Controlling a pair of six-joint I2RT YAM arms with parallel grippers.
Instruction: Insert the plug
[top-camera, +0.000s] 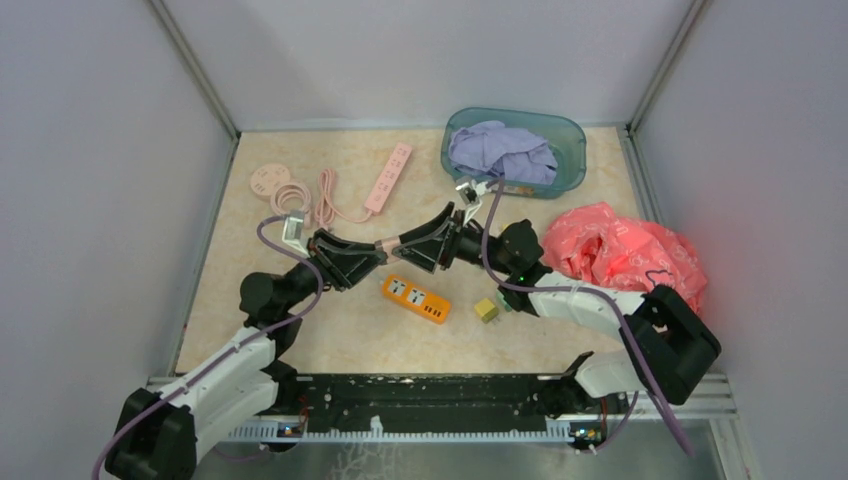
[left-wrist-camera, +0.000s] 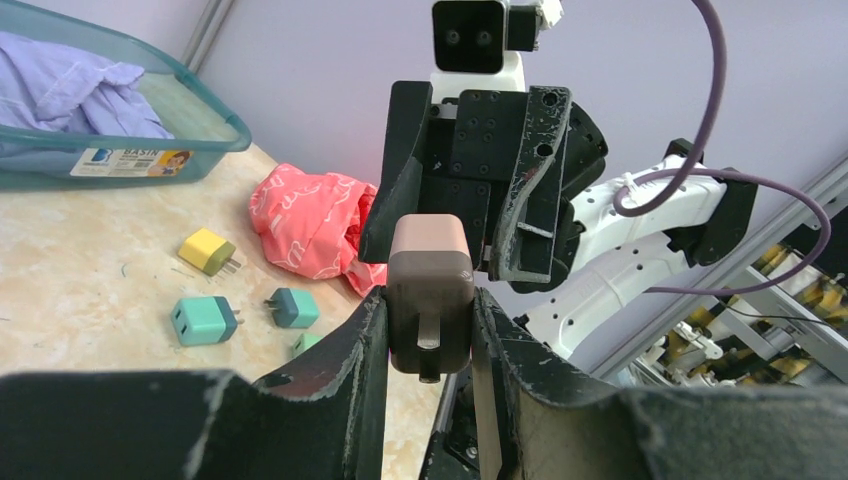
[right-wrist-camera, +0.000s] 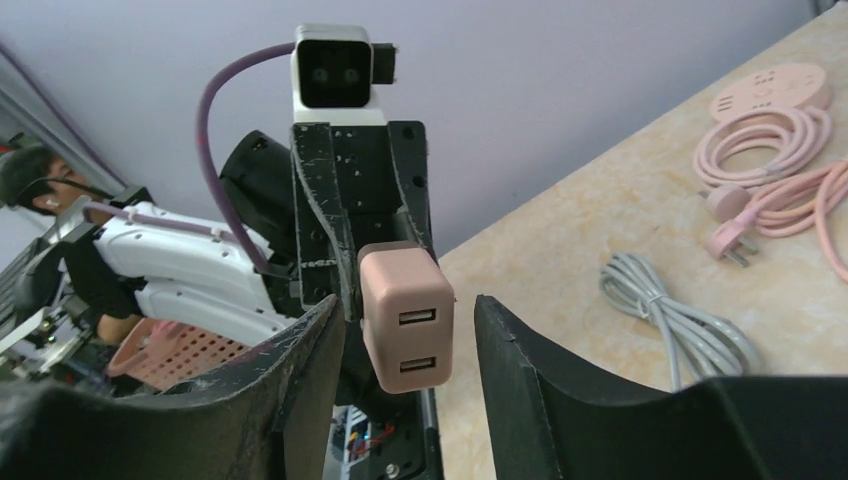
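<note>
A pink plug (left-wrist-camera: 428, 290), a small charger block, is clamped between my left gripper's (left-wrist-camera: 428, 296) fingers and held above the table, prong side toward the left wrist camera. In the right wrist view its two USB ports (right-wrist-camera: 405, 315) face my right gripper (right-wrist-camera: 407, 302). That gripper is open around the block's free end, with a gap on each side. In the top view the two grippers meet nose to nose at the plug (top-camera: 388, 245). An orange power strip (top-camera: 416, 298) lies on the table just below them.
A pink power strip (top-camera: 388, 177) and a round pink socket (top-camera: 270, 180) with coiled cable lie at the back left. A teal basin (top-camera: 572, 140) holds purple cloth. A red bag (top-camera: 625, 250) is at the right. A yellow plug (top-camera: 487, 310), teal plugs (left-wrist-camera: 205, 320) and a grey cable (right-wrist-camera: 670, 320) lie loose.
</note>
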